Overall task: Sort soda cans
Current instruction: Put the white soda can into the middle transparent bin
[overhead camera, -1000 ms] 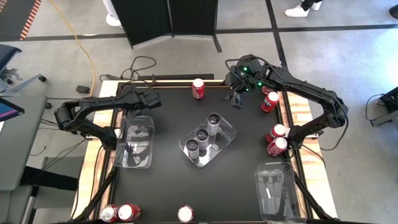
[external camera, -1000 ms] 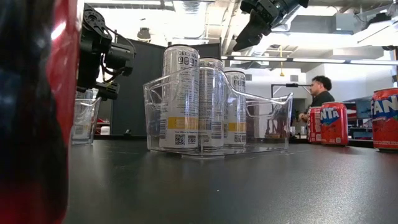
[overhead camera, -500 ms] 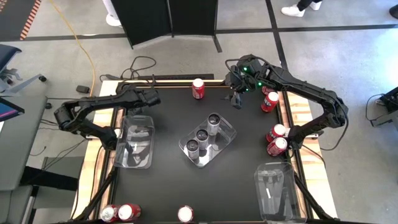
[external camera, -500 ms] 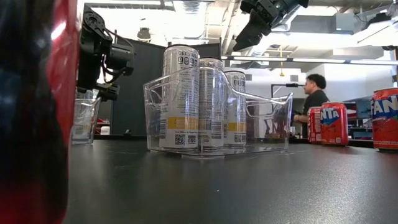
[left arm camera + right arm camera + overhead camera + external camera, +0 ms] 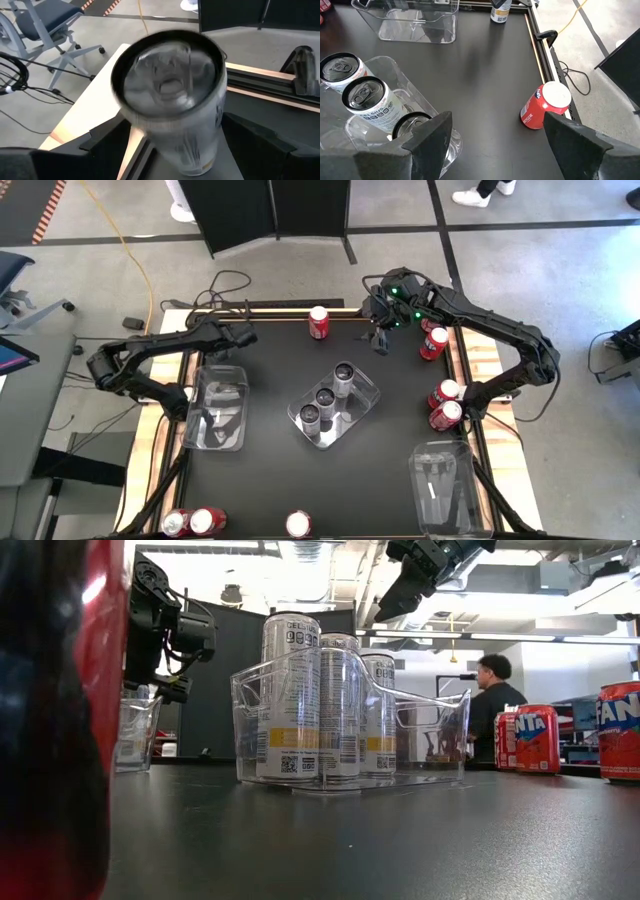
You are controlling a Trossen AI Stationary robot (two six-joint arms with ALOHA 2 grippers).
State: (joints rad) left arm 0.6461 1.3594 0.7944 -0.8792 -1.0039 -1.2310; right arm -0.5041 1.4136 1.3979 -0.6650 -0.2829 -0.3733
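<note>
Left gripper (image 5: 243, 335) clamped on silver can (image 5: 172, 100); right gripper (image 5: 380, 340) spread, raised.

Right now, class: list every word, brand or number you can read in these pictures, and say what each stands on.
"FANTA": red soda cans at the table's right edge, low view; the far-right can shows only "FAN".
"CELSIUS": silver can in the clear tray, right wrist view.
Partly cut-off lettering tops the front silver can, low view: not surely readable.
Small print and QR code beneath: too small.
Can by the left gripper: blurred.
</note>
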